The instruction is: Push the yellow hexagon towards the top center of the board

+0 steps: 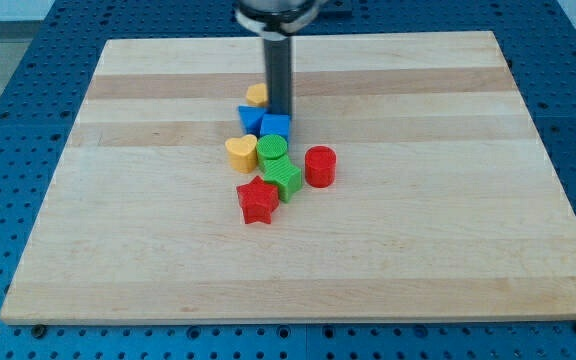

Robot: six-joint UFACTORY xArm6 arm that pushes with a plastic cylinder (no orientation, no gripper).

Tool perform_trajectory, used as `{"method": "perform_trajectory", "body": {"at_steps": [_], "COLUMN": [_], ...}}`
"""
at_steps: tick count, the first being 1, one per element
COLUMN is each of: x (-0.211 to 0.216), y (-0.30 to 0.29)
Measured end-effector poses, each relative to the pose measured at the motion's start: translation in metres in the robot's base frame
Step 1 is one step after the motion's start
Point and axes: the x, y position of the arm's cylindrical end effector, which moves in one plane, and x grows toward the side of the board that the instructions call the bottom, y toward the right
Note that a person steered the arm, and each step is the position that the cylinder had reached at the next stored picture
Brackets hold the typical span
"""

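Observation:
The yellow hexagon (256,95) lies just above the middle of the wooden board (148,230), partly hidden behind my rod. My tip (278,111) rests against the hexagon's right side, just above the blue blocks. Below the hexagon a blue triangle (250,119) and a blue cube (276,127) touch each other. A yellow heart (241,153) sits below the triangle.
A green cylinder (273,149) and a green block (284,179) sit below the blue cube. A red cylinder (320,165) stands to their right. A red star (257,201) lies at the cluster's bottom. The board's top edge is at the view's top.

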Motion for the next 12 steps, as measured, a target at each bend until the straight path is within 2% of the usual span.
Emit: {"method": "perform_trajectory", "body": {"at_steps": [4,5,7,9,10,11,12], "x": [0.002,-0.025,-0.033,-0.075,-0.071,-0.044,-0.046], "y": [-0.047,-0.02,-0.017,-0.005,-0.005,-0.006,0.006]}}
